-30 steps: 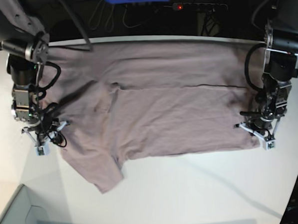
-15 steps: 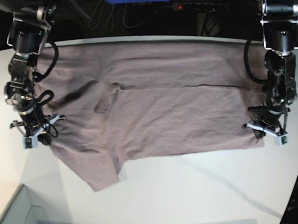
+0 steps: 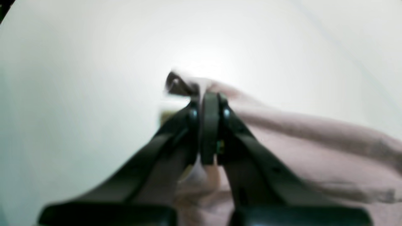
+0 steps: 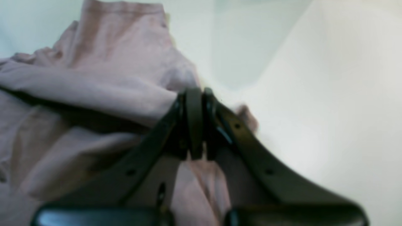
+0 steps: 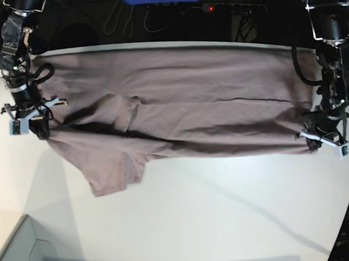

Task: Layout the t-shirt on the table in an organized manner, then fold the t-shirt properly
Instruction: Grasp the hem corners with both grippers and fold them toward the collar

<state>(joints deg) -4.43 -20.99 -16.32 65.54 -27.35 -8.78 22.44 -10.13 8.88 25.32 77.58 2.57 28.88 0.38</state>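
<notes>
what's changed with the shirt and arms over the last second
Both pincers, the right and the left, stayed shut on the t-shirt and rose, moving apart toward the table's sides. The near edge lifted and pulled taut, and the hanging sleeve shifted toward the right arm. The far half stayed flat on the table.

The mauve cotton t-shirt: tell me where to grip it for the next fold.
Grip the mauve cotton t-shirt at its near edge's two ends, from the outer sides. It lies stretched long across the white table; the left gripper and right gripper already pinch there.
</notes>
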